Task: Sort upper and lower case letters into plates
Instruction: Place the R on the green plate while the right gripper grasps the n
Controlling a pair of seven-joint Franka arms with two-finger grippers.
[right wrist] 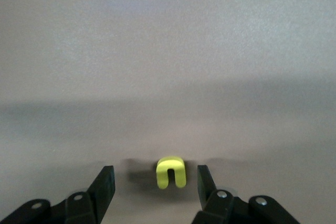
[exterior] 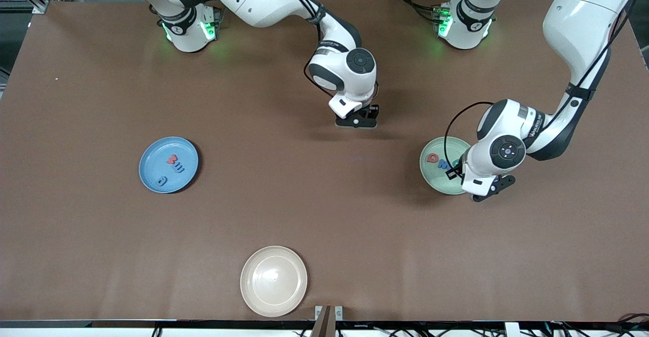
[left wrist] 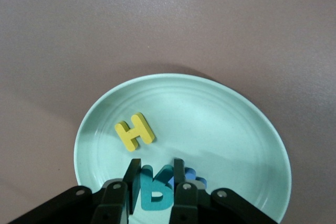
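My left gripper hangs just above the pale green plate, shut on a teal letter. In that plate lie a yellow H and a blue letter half hidden by a finger; the front view also shows a red letter. Low over the table's middle, my right gripper is open, with a small yellow letter lying on the table between its fingers, untouched. The blue plate holds a red letter, a blue one and a teal one.
A cream-white plate with nothing in it sits at the table edge nearest the front camera. Brown tabletop stretches between the three plates. Both arm bases stand along the edge farthest from that camera.
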